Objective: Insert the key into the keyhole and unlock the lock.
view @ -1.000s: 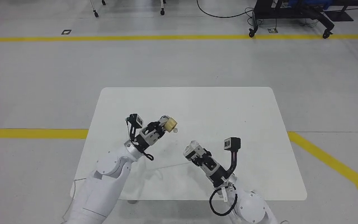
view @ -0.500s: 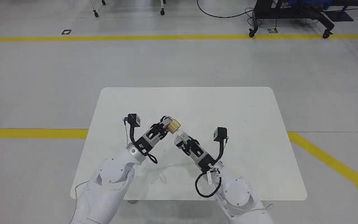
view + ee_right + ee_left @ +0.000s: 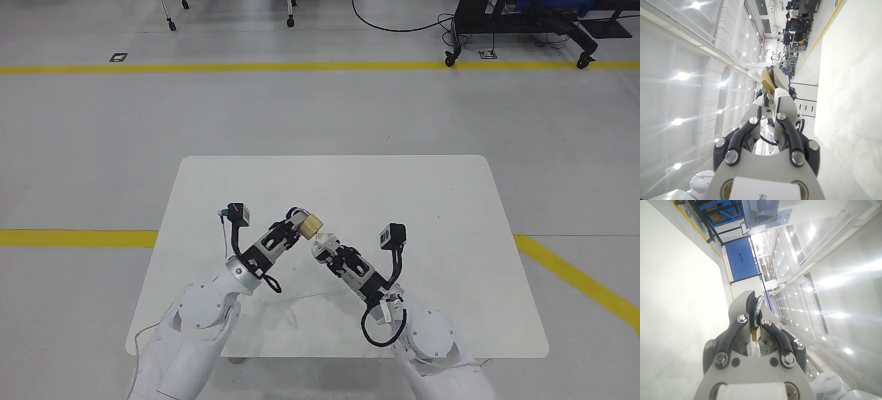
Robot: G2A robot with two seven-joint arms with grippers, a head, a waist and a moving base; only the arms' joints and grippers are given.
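Right gripper (image 3: 322, 244) (image 3: 770, 98): fingers closing on the key (image 3: 770, 95), a small silver piece not yet pinched at the fingertips. The key's free end meets the lower end of the padlock (image 3: 767, 80). Whether the blade sits inside the keyhole cannot be told.

Left gripper (image 3: 293, 226) (image 3: 756, 306): fingers closed on the padlock (image 3: 312, 221) (image 3: 755, 333). In the left wrist view the silver shackle (image 3: 759, 302) lies clamped between the fingertips, with the brass body showing in the gap between the fingers. In the top view the brass body projects past the fingertips towards the right gripper.

The two grippers stand tip to tip, the padlock between them, the left one coming in from the left and the right one from the near right. Padlock and key are both held clear of the surface, over the middle of the white table (image 3: 420, 190) (image 3: 677, 275) (image 3: 848, 75), slightly left of centre.

Surroundings: grey floor with yellow lines (image 3: 300, 68) beyond and beside the table.
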